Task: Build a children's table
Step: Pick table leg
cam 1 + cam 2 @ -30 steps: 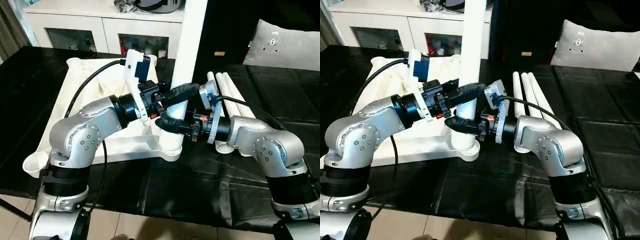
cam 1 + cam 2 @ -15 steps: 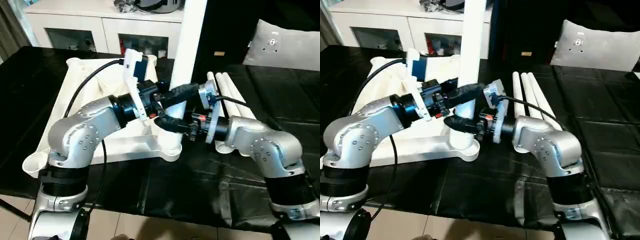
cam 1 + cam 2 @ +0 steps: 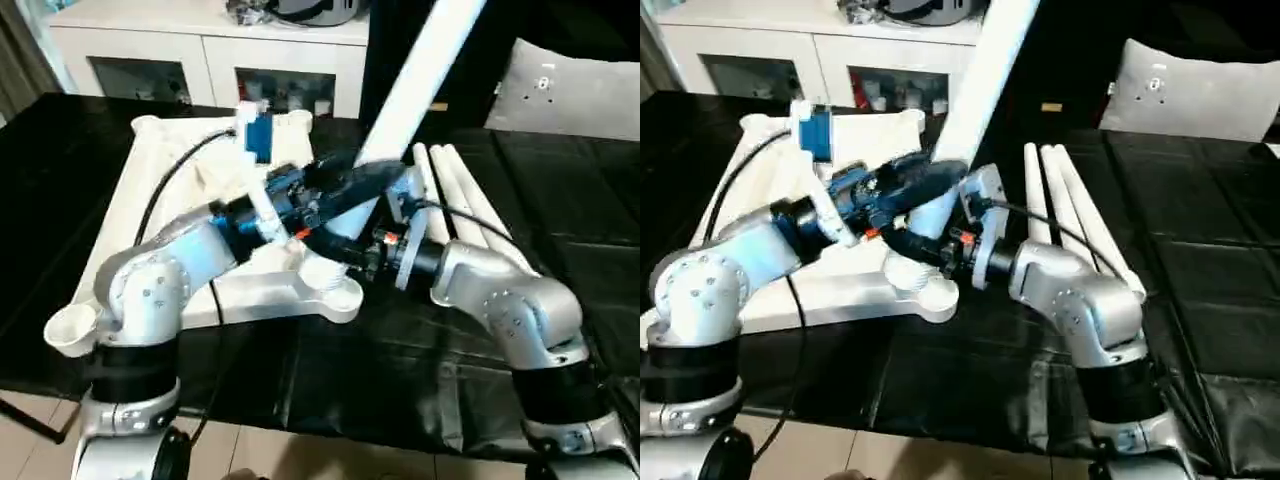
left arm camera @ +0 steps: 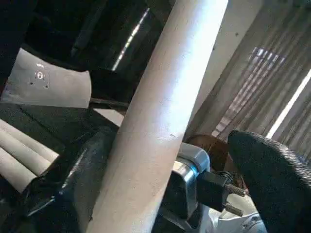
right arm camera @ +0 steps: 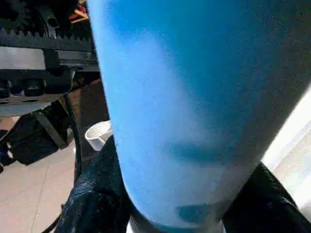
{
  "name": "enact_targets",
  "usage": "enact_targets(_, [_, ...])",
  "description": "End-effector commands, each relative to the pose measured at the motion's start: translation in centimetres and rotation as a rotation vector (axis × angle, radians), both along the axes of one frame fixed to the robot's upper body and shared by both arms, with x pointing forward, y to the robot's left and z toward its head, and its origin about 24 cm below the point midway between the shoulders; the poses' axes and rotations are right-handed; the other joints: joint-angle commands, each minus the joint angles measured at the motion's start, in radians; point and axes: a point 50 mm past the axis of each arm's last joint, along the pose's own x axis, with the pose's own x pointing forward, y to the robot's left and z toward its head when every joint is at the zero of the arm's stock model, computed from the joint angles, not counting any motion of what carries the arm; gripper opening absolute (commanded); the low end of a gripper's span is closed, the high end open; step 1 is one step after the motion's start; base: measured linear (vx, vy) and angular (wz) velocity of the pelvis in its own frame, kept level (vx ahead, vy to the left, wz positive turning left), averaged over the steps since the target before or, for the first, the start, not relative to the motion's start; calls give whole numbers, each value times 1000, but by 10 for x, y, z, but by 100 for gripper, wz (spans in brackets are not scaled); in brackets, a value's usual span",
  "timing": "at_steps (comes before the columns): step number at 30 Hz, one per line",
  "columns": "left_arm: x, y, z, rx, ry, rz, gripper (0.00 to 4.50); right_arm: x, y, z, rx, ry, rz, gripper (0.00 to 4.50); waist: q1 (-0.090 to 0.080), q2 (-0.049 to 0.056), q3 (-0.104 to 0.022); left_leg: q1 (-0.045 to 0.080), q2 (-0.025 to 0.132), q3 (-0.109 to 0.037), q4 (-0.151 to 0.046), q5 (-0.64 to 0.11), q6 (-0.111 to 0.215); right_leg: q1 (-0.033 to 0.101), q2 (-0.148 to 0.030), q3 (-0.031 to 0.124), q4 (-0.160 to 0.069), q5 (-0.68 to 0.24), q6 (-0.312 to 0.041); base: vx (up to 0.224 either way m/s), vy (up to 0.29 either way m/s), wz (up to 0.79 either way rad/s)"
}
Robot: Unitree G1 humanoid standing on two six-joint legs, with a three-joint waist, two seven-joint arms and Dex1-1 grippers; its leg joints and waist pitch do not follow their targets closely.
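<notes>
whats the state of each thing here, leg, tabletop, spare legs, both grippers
leg: tilted to the right, lower end near the corner socket
table top: upside down on the black surface
spare legs: three, lying side by side
left gripper: open beside the leg
right gripper: closed on the leg's lower end

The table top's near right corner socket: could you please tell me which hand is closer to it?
Right. The right hand grips the tilted leg just above that socket; the left hand, open, sits higher up the leg.
</notes>
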Motion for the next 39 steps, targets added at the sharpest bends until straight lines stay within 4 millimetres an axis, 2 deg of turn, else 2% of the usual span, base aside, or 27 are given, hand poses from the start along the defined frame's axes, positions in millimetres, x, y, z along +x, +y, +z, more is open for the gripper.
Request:
enact_targets(1, [-12, -20, 7, 7, -64, -134, 450, 2, 1, -5, -44, 8, -12, 193, -2, 0, -74, 6, 34, -10, -67, -77, -12, 59, -67, 38, -77, -143, -189, 0, 0, 0])
enact_targets(3, [-10, -18, 10, -12, -68, -113, 450, 3, -1, -5, -42, -2, -22, 193, -1, -3, -75, 6, 34, -9, -66, -75, -12, 59, -68, 39, -77, -148, -187, 0, 0, 0])
enact_targets(4, [-8, -15, 16, -59, -71, -93, 450, 5, -3, -3, -27, -11, -43, 193, 1, -9, -75, 5, 34, -8, -66, -69, -10, 61, -70, 40, -75, -148, -188, 0, 0, 0])
enact_targets(6, [-9, -10, 20, -114, -77, -77, 450, 6, -6, -1, 2, -13, -68, 193, 0, -9, -74, 4, 34, -7, -65, -64, -6, 60, -70, 40, -76, -142, -192, 0, 0, 0])
enact_targets(8, [-12, 6, 23, -233, -57, -22, 450, 9, -14, -2, 67, 5, -184, 193, 3, -12, -76, 1, 33, -7, -64, -49, -6, 61, -72, 39, -71, -126, -207, 0, 0, 0])
enact_targets(10, [-13, 11, 22, -244, -49, 4, 450, 9, -17, -3, 65, 5, -216, 193, 3, -12, -75, 2, 35, -7, -65, -51, -11, 59, -70, 39, -71, -119, -211, 0, 0, 0])
enact_targets(13, [-11, 21, 19, -217, -46, 61, 450, 12, -23, -4, 69, 11, -295, 193, 0, -14, -71, 4, 30, -7, -67, -77, -12, 57, -66, 38, -79, -183, -168, 0, 0, 0])
enact_targets(14, [-7, 30, 4, -24, -57, 139, 450, 12, -28, -8, 51, 5, -348, 193, 1, -12, -70, 4, 32, -10, -71, -83, -11, 56, -67, 38, -82, -206, -154, 0, 0, 0])
enact_targets(15, [-5, 33, -1, 44, -62, 162, 450, 13, -30, -9, 41, 1, -360, 193, -4, -10, -68, 4, 32, -10, -73, -99, -18, 52, -65, 38, -82, -254, -116, 0, 0, 0])
enact_targets(16, [-4, 37, -8, 135, -64, 181, 450, 13, -32, -10, 28, -6, -374, 193, -5, -9, -68, 8, 32, -11, -74, -106, -22, 49, -65, 38, -85, -273, -103, 0, 0, 0])
enact_targets(17, [-2, 41, -18, 291, -85, 213, 450, 13, -35, -11, 13, -11, -395, 193, -5, 3, -68, 10, 34, -14, -78, -112, -34, 46, -64, 39, -88, -275, -88, 0, 0, 0])
enact_targets(18, [-2, 41, -19, 298, -87, 214, 450, 13, -35, -11, 12, -11, -396, 193, -4, 3, -70, 11, 36, -15, -79, -113, -36, 46, -65, 39, -85, -268, -86, 0, 0, 0])
enact_targets(19, [-3, 43, -23, 348, -94, 210, 450, 14, -37, -12, -7, -14, -424, 193, -4, 17, -71, 13, 34, -15, -78, -111, -49, 44, -66, 38, -78, -241, -103, 0, 0, 0])
enact_targets(20, [-3, 44, -25, 373, -97, 207, 450, 14, -38, -13, -17, -15, -438, 193, -5, 11, -72, 14, 34, -13, -78, -115, -56, 45, -65, 38, -79, -221, -118, 0, 0, 0])
enact_targets(21, [-6, 47, -38, 503, -114, 170, 450, 13, -41, -17, -68, -26, -466, 193, -1, 36, -72, 16, 34, -18, -78, -117, -61, 42, -67, 38, -76, -209, -127, 0, 0, 0])
enact_targets(22, [-7, 47, -42, 534, -116, 156, 450, 12, -42, -18, -82, -30, -472, 193, -5, 23, -71, 12, 33, -15, -80, -127, -61, 45, -64, 37, -77, -193, -130, 0, 0, 0])
enact_targets(23, [-8, 47, -43, 544, -117, 152, 450, 12, -42, -19, -86, -32, -473, 193, -4, 19, -73, 13, 32, -13, -78, -122, -60, 47, -64, 39, -75, -170, -138, 0, 0, 0])
enact_targets(24, [-12, 49, -58, 669, -147, 87, 450, 10, -44, -19, -89, -41, -486, 193, -3, 19, -72, 13, 32, -13, -78, -117, -57, 48, -65, 40, -77, -165, -142, 0, 0, 0])
enact_targets(25, [-12, 49, -60, 683, -149, 77, 450, 9, -44, -19, -87, -43, -486, 193, 2, 20, -72, 12, 32, -14, -78, -115, -50, 47, -67, 40, -80, -171, -139, 0, 0, 0])
enact_targets(26, [-18, 54, -78, 809, -182, -19, 450, 7, -45, -17, -78, -58, -488, 193, 1, 22, -73, 8, 32, -15, -80, -106, -47, 50, -68, 41, -79, -167, -137, 0, 0, 0])
enact_targets(28, [-21, 55, -84, 836, -191, -70, 434, 6, -47, -18, -101, -77, -496, 193, 0, 20, -73, 11, 32, -13, -80, -112, -47, 49, -69, 42, -77, -180, -132, 0, 0, 0])
enact_targets(29, [-21, 56, -87, 847, -192, -86, 417, 6, -47, -18, -118, -84, -501, 193, 0, 23, -72, 11, 33, -13, -81, -114, -51, 47, -69, 42, -77, -186, -133, 0, 0, 0])
enact_targets(32, [-16, 60, -96, 896, -206, -86, 414, 6, -47, -22, -162, -89, -511, 193, -3, 27, -70, 14, 34, -13, -83, -146, -68, 46, -68, 42, -76, -198, -152, 0, 0, 0])
enact_targets(33, [-11, 65, -105, 960, -249, -78, 412, 6, -47, -26, -208, -95, -522, 193, -3, 24, -66, 11, 31, -14, -84, -158, -62, 46, -66, 42, -87, -225, -138, 0, 0, 0])
enact_targets(34, [-7, 68, -109, 983, -264, -77, 411, 5, -46, -28, -227, -100, -528, 193, -2, 38, -68, 16, 29, -15, -84, -170, -70, 44, -68, 43, -85, -249, -129, 0, 0, 0])
enact_targets(36, [-1, 74, -113, 987, -259, -68, 393, 5, -45, -28, -215, -82, -539, 193, -7, 29, -70, 15, 30, -16, -85, -181, -76, 47, -70, 44, -85, -253, -125, 0, 0, 0])
enact_targets(39, [3, 76, -114, 978, -241, -59, 365, 5, -45, -26, -174, -50, -549, 193, -10, 32, -72, 15, 33, -16, -85, -176, -75, 45, -70, 44, -80, -213, -148, 0, 0, 0])
